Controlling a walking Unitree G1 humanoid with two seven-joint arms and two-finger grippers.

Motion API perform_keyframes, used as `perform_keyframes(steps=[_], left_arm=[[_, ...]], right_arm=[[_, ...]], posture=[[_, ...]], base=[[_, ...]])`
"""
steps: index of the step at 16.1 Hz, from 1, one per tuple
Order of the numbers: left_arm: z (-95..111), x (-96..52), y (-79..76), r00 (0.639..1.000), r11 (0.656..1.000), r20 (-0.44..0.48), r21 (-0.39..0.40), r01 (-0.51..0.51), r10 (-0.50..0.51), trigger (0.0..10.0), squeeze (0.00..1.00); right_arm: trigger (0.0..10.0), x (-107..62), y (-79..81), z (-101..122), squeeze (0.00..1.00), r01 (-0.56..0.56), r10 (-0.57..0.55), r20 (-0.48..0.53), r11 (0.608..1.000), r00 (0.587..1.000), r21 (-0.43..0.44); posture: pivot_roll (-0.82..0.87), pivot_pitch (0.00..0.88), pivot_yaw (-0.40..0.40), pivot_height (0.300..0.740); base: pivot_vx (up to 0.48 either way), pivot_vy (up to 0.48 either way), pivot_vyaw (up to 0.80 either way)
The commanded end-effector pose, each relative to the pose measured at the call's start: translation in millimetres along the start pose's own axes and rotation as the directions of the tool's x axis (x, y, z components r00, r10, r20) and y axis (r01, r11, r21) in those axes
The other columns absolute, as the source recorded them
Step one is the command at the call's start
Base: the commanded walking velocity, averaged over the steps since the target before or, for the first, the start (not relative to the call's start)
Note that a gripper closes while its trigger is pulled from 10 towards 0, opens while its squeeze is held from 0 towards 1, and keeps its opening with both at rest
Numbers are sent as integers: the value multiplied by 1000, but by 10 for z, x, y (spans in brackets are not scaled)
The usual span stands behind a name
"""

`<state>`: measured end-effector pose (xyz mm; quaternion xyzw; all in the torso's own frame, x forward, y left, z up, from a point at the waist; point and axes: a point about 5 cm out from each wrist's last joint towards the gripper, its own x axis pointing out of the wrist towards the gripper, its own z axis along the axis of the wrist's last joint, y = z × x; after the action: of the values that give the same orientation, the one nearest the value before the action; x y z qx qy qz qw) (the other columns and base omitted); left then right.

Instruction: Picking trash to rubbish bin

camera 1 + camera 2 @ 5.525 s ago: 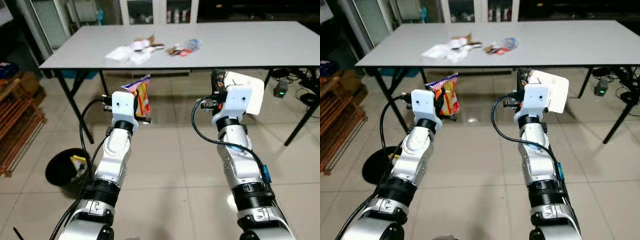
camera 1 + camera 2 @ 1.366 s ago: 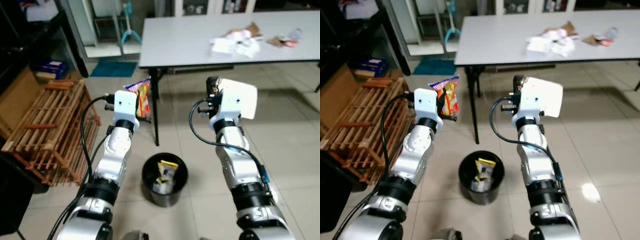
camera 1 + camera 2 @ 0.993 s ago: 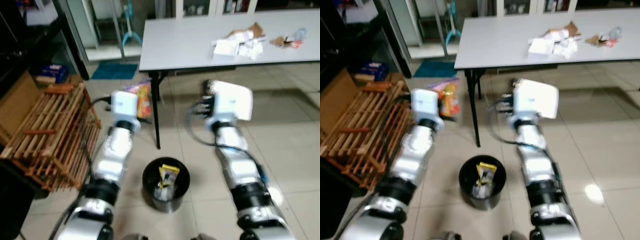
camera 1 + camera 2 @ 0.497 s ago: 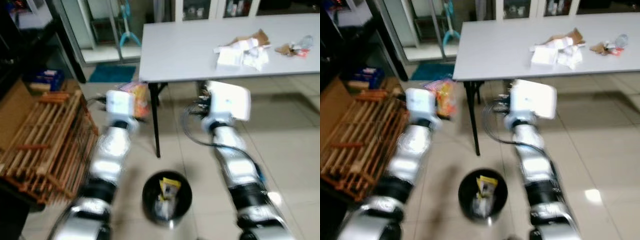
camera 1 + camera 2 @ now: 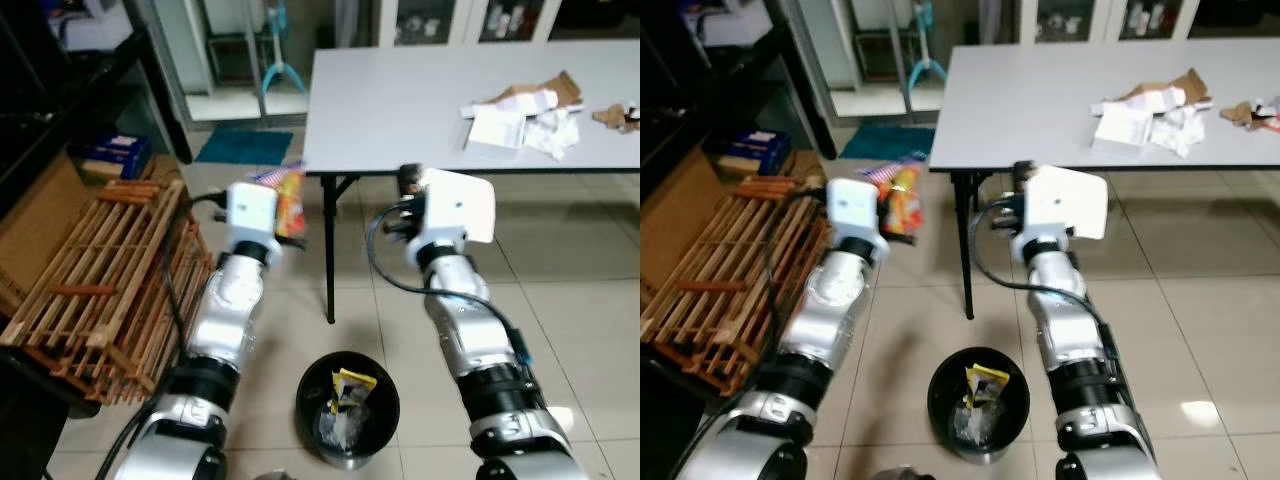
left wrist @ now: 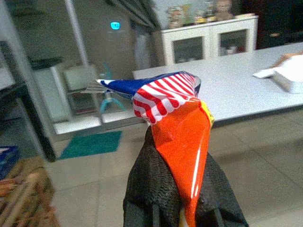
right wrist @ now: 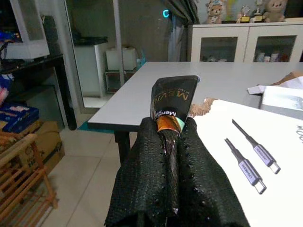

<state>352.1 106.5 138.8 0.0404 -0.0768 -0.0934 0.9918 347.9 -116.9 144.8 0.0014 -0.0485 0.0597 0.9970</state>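
Left claw [image 6: 182,208] is raised at chest height, fingers pressed together on an orange snack wrapper [image 6: 177,127] with a stars-and-stripes top edge. The wrapper sticks up out of the fingertips, tilted slightly. In the head views it sits just past the left wrist housing, left of the surface leg [image 5: 327,250].

Right claw [image 7: 169,156] is also raised, pinching a dark sachet [image 7: 171,106] with a gold band. A white cable package [image 7: 251,165] printed with two USB cables lies against the same claw's outer side; can't tell if it's gripped with the sachet or just resting there. In the head views it shows as a white card [image 5: 1068,203] at the right wrist.

Black rubbish bin [image 5: 310,425] is on the tiled floor, low between the two arms, well below both claws. It holds a yellow wrapper [image 5: 352,387] and crumpled clear plastic.

Grey surface [image 5: 400,90] is ahead to the right, with a pile of paper and cardboard scraps [image 5: 522,110] near its front edge. A wooden slatted rack [image 5: 90,270] stands left of the left arm.
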Motion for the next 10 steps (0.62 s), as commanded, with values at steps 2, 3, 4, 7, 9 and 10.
perform_keyframes(steps=[2,3,4,7,9,10], left_arm=[[-185,-37,31,994,999,-104,15,35,-33,10000,0],[-405,-108,40,976,997,-208,10,72,-68,10000,0],[-547,-168,35,955,994,-281,21,107,-97,10000,0],[-1036,-476,68,833,979,-543,86,183,-108,10000,0],[-1176,-601,7,773,973,-619,55,223,-142,10000,0],[-1245,-665,-84,729,954,-658,54,295,-188,10000,0]], right_arm=[[10000,25,49,41,0,-16,16,4,1000,1000,4],[10000,28,55,42,0,-17,17,3,1000,1000,3],[10000,30,55,41,0,-18,18,2,1000,1000,0],[10000,32,54,42,0,-17,17,1,1000,1000,-2],[10000,33,52,41,0,-17,17,-1,1000,1000,-4],[10000,32,56,38,0,-18,18,-2,1000,1000,-5]], posture=[[-6,17,65,740],[-6,16,64,740],[-6,15,66,740],[-12,15,66,740],[-12,14,65,740],[-14,16,66,740]], base=[[0,0,0],[0,0,0],[0,0,0],[0,0,0],[0,0,0],[0,0,0]])
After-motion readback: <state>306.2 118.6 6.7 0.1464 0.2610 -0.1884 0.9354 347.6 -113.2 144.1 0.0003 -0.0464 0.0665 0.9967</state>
